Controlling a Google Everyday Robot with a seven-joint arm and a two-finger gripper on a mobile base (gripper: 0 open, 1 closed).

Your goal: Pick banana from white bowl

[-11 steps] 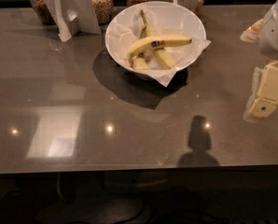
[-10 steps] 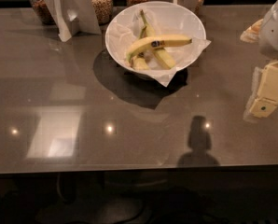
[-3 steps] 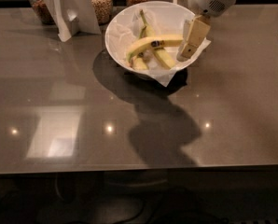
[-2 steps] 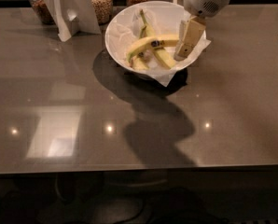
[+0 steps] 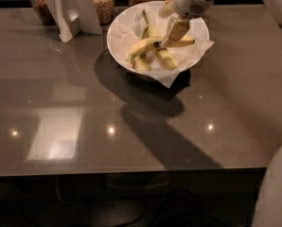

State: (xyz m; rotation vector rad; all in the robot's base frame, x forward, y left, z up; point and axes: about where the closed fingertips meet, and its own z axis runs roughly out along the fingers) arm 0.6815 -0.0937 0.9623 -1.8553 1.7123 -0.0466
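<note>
Gripper (image 5: 175, 32) over the far-edge round white bowl (image 5: 116, 28) — partly open, whether closing, unclear — could slip off the curved, smooth-skinned yellow stickered banana (image 5: 143, 47).

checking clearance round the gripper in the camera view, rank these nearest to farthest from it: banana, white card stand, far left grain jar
From the gripper, over the white bowl:
1. banana, right at it, in the bowl
2. white card stand, back left of the bowl
3. far left grain jar, back left corner, beyond the stand
</note>
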